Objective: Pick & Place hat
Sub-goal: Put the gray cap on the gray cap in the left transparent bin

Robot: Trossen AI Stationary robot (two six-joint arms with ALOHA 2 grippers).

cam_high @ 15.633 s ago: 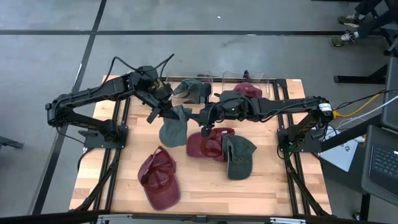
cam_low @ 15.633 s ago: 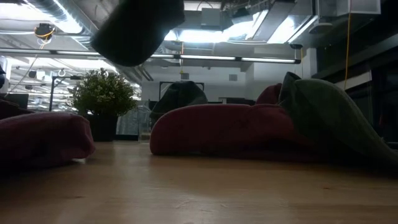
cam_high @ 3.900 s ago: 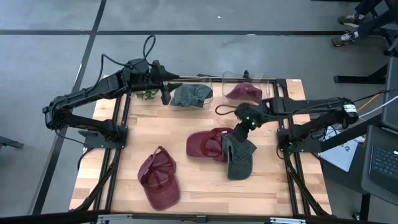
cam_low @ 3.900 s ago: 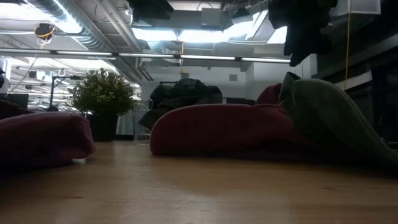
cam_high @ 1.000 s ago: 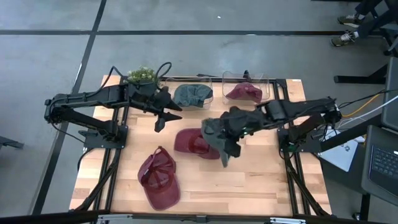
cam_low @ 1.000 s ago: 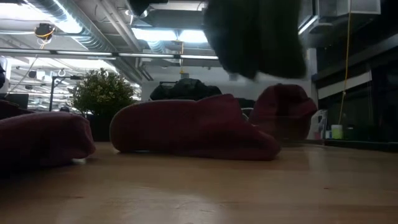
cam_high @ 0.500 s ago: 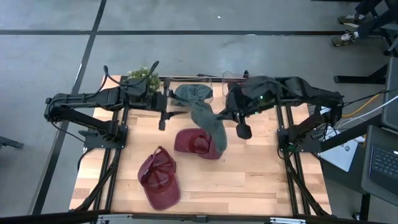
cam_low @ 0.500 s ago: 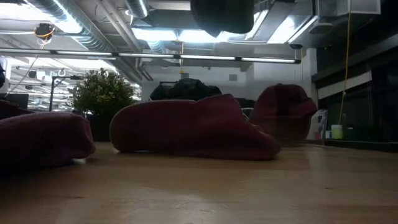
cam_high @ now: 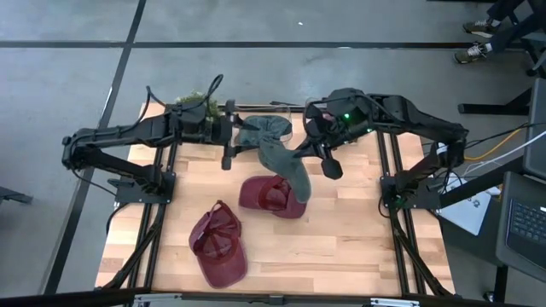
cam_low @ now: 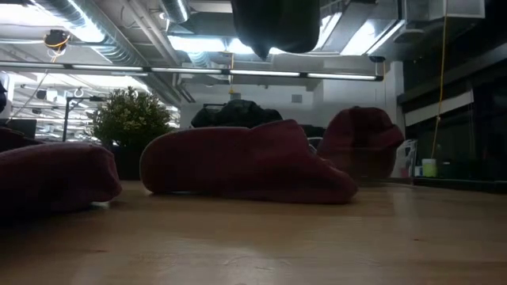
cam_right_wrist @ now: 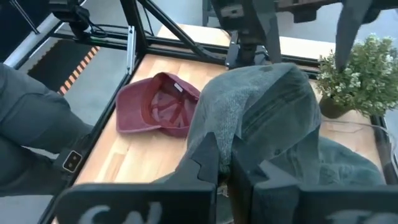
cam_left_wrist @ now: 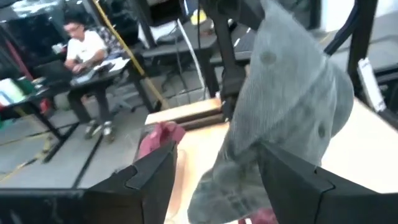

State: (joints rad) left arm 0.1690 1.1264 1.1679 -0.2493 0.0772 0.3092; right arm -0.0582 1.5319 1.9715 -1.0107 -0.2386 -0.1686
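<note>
A green hat (cam_high: 281,162) hangs in the air above the middle of the table, with my right gripper (cam_high: 300,153) shut on it. In the low view only its dark underside (cam_low: 277,24) shows at the top. My left gripper (cam_high: 229,159) is open just left of this hat. In the left wrist view its fingers stand on either side of the hat's lower part (cam_left_wrist: 249,168); I see no touch. A maroon hat (cam_high: 269,196) lies on the table under the green one, and another maroon hat (cam_high: 217,254) lies near the front left. My right gripper pinches a bunched fold of the green hat's cloth (cam_right_wrist: 231,146) between its two shut fingers. The hat is lifted clear and hangs slack below the hold, its lower end (cam_high: 300,192) above the maroon hat.
A second green hat (cam_high: 260,128) sits in a clear bin at the far edge. A potted plant (cam_high: 198,104) stands at the far left corner. A maroon hat (cam_low: 360,138) shows behind clear plastic in the low view. Bare wood lies at the front right (cam_high: 367,239).
My right gripper has carried the green hat up and toward the far edge and the table's left. The hat now hangs drawn out long, beside the far green hat. My left gripper has edged toward the hanging hat.
</note>
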